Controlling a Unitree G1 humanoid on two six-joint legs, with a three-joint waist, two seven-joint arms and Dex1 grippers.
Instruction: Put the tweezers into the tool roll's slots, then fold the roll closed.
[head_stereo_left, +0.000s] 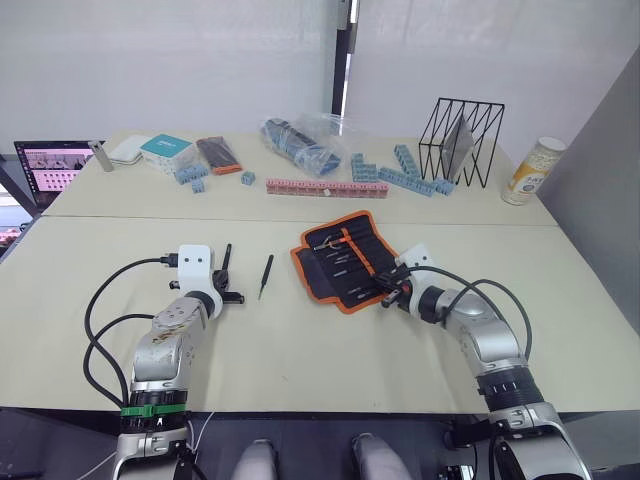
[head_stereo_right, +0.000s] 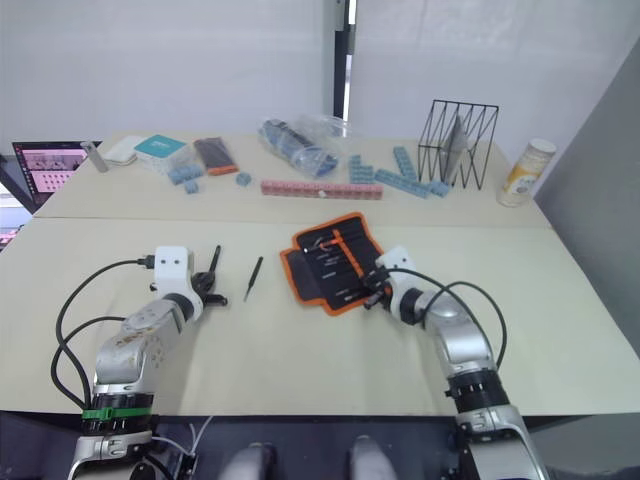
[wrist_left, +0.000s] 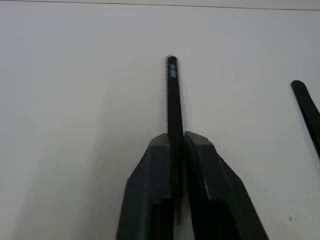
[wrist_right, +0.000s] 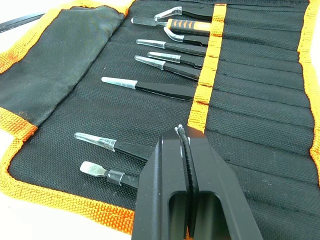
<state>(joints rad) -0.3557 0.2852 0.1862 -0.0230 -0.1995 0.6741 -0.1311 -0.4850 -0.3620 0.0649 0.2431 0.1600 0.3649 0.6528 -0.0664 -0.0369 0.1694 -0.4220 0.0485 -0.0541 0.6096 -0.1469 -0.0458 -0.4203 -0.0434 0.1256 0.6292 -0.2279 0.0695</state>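
Tweezers: light, stiff, slim and likely slippery, best pinched mid-shaft. Left gripper (wrist_left: 176, 137) is closed on one tweezer (wrist_left: 173, 95), its blunt end projecting past the fingers; another tweezer (head_stereo_left: 265, 274) lies loose on the table (head_stereo_left: 300, 340) beside it. Right gripper (wrist_right: 186, 134) is closed on a thin black loop at the edge of the open roll (head_stereo_left: 345, 260), soft fabric near table centre, several tools already in its slots (wrist_right: 250, 110).

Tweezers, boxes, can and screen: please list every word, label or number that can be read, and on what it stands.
Nothing can be read in full.
Held tweezers: small pale marking near the end, too blurred to read.
Teal box: white print on the lid, too small.
Yellow can: label print, too small.
Laptop screen: pictures and lines, too small.
Tool roll: no text visible.
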